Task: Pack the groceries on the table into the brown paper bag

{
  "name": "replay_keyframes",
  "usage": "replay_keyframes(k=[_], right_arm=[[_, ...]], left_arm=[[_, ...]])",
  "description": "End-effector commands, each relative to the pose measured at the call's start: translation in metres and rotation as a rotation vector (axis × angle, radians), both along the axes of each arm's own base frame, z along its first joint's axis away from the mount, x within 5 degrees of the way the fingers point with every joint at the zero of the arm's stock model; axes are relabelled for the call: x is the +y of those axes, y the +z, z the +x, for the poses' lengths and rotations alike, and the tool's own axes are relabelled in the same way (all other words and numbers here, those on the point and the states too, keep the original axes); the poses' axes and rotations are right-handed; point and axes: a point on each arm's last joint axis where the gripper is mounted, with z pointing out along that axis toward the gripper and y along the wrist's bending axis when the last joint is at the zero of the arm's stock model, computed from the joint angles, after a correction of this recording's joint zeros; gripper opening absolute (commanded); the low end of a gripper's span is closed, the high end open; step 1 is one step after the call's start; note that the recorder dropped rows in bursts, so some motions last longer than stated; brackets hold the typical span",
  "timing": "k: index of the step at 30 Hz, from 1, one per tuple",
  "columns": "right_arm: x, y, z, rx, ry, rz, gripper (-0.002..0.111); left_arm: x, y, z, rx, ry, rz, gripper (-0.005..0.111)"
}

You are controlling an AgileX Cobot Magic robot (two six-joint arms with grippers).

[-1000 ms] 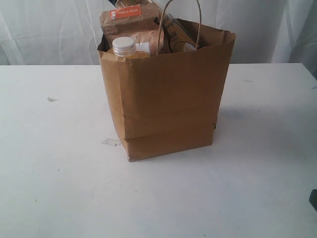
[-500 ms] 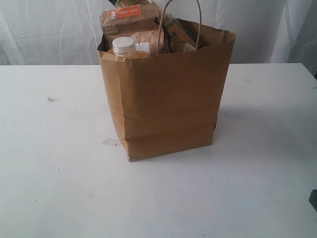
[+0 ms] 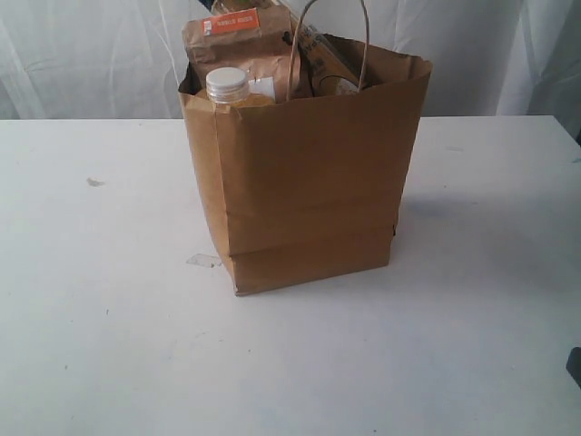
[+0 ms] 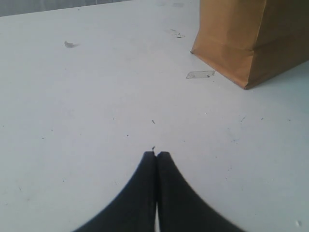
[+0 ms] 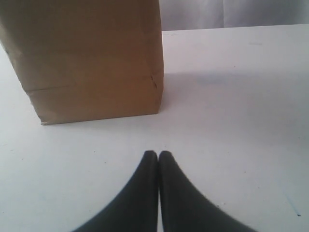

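The brown paper bag [image 3: 309, 182] stands upright in the middle of the white table [image 3: 109, 345]. Out of its top stick the brown pouch with orange label [image 3: 238, 41], the yellow white-capped bottle [image 3: 227, 86] and a dark pack [image 3: 320, 56] behind the handle. The bag's lower corner [image 4: 241, 43] shows in the left wrist view and its side [image 5: 91, 58] in the right wrist view. My left gripper [image 4: 156, 154] is shut and holds nothing, low over bare table. My right gripper [image 5: 158, 154] is also shut and holds nothing, a short way from the bag.
A small clear scrap [image 3: 203, 261] lies on the table by the bag's left foot, seen too as a scrap [image 4: 200, 74] in the left wrist view. A tiny lump [image 3: 93, 182] lies far left. White curtains [image 3: 82, 54] hang behind the table.
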Motion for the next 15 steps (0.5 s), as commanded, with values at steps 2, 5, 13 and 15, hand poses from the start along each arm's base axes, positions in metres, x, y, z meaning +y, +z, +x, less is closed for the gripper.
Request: replay_keyframes(k=[2, 5, 13, 15], right_arm=[[-0.0005, -0.0009, 0.0000, -0.007, -0.005, -0.006, 0.000], [-0.0005, -0.0009, 0.0000, -0.007, -0.005, -0.006, 0.000], [-0.0005, -0.0009, 0.0000, -0.007, -0.005, -0.006, 0.000], [-0.0005, -0.0009, 0.0000, -0.010, -0.003, -0.015, 0.000]], left_arm=[[0.0001, -0.0005, -0.0002, 0.001, 0.007, -0.014, 0.000], [0.0001, -0.0005, -0.0002, 0.001, 0.007, -0.014, 0.000], [0.0001, -0.0005, -0.0002, 0.001, 0.007, -0.014, 0.000], [0.0001, -0.0005, -0.0002, 0.001, 0.007, -0.014, 0.000]])
